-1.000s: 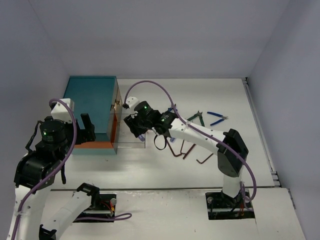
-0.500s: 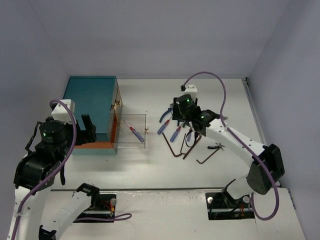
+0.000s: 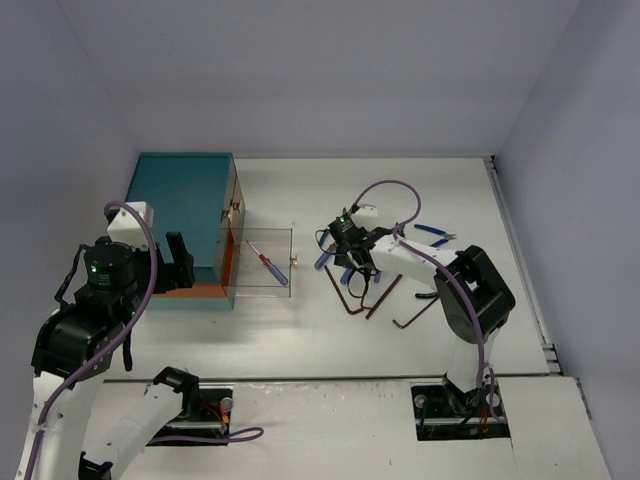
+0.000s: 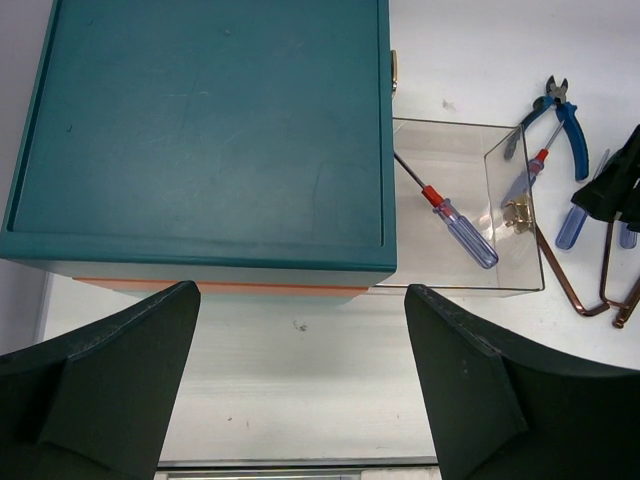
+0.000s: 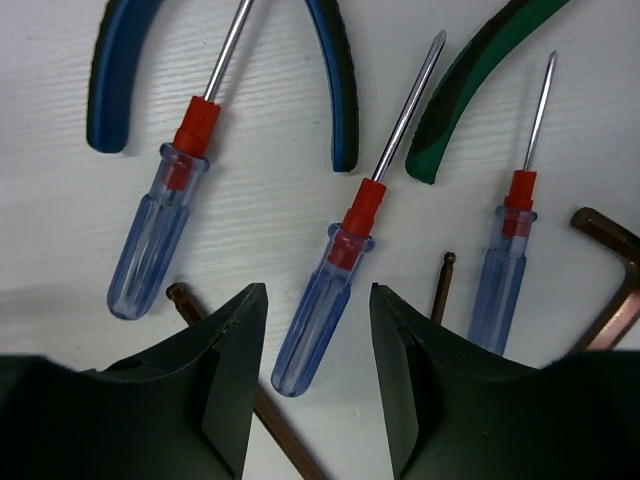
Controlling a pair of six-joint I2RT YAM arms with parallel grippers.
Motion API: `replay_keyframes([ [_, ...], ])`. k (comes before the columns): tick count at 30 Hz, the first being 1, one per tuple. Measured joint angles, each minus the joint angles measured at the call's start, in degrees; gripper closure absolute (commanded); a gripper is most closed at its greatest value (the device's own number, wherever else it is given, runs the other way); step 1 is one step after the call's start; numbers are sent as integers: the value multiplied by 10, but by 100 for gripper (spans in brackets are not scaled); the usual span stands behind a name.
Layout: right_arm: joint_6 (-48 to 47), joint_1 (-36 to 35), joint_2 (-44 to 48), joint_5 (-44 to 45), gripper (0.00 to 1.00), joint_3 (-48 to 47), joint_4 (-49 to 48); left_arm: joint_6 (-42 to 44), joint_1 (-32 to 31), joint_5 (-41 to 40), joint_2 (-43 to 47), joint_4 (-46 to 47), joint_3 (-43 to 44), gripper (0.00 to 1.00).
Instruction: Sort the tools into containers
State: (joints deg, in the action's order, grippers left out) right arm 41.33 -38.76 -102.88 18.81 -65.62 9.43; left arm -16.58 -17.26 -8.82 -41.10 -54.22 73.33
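Note:
The teal chest (image 3: 180, 215) has one clear drawer (image 3: 262, 262) pulled out, with a blue-and-red screwdriver (image 4: 455, 225) lying in it. My right gripper (image 5: 318, 370) is open low over the tool pile. Its fingers (image 5: 225, 380) straddle the blue handle of the middle screwdriver (image 5: 325, 300) without touching it. Two more screwdrivers (image 5: 160, 235) (image 5: 500, 275) lie on either side. Above them are blue plier handles (image 5: 335, 90) and a green plier handle (image 5: 470, 80). My left gripper (image 4: 300, 380) hangs open and empty in front of the chest (image 4: 200, 130).
Brown hex keys (image 5: 290, 440) (image 5: 610, 260) lie under and beside the right fingers, and more (image 3: 370, 295) (image 3: 408, 318) on the table nearby. A blue pair of pliers (image 3: 433, 235) lies to the right. The drawer's brass knob (image 4: 517, 212) faces the tool pile.
My right arm has left the open drawer, where a screwdriver now lies, and swung right, coming down over the tool pile with its jaws slightly narrower. The left arm has not moved.

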Motion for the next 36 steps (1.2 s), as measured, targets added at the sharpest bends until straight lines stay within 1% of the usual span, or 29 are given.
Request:
replay_keyframes([
  [5, 35, 0, -48, 3, 64, -7, 0, 0, 0, 0, 0, -1, -2, 19],
  [8, 50, 0, -59, 10, 70, -11, -4, 0, 0, 0, 0, -1, -2, 19],
  [14, 74, 1, -57, 29, 91, -7, -3, 0, 0, 0, 0, -1, -2, 19],
  [15, 75, 1, -53, 34, 96, -4, -2, 0, 0, 0, 0, -1, -2, 19],
  [17, 71, 1, -41, 45, 100, 3, 6, 1, 0, 0, -1, 0, -2, 19],
  [20, 49, 1, -7, 60, 100, 6, 20, 1, 0, 0, -4, 0, -2, 19],
  [23, 4, -2, 49, 69, 100, 1, 29, 1, 0, 0, -10, 0, -2, 19],
  [25, -43, -9, 89, 69, 100, -24, 37, 1, 0, -1, -14, 0, -2, 19],
  [27, -105, -27, 117, 62, 100, -71, 44, 1, 0, -2, -18, 0, -2, 19],
  [31, -216, -101, 125, 7, 100, -190, 27, 1, 0, -6, -28, 0, -2, 19],
  [34, -275, -145, 111, -48, 97, -245, 20, 1, 0, -7, -36, 0, -2, 19],
  [36, -307, -162, 87, -81, 96, -274, 20, 0, 0, -7, -40, 0, -2, 19],
])
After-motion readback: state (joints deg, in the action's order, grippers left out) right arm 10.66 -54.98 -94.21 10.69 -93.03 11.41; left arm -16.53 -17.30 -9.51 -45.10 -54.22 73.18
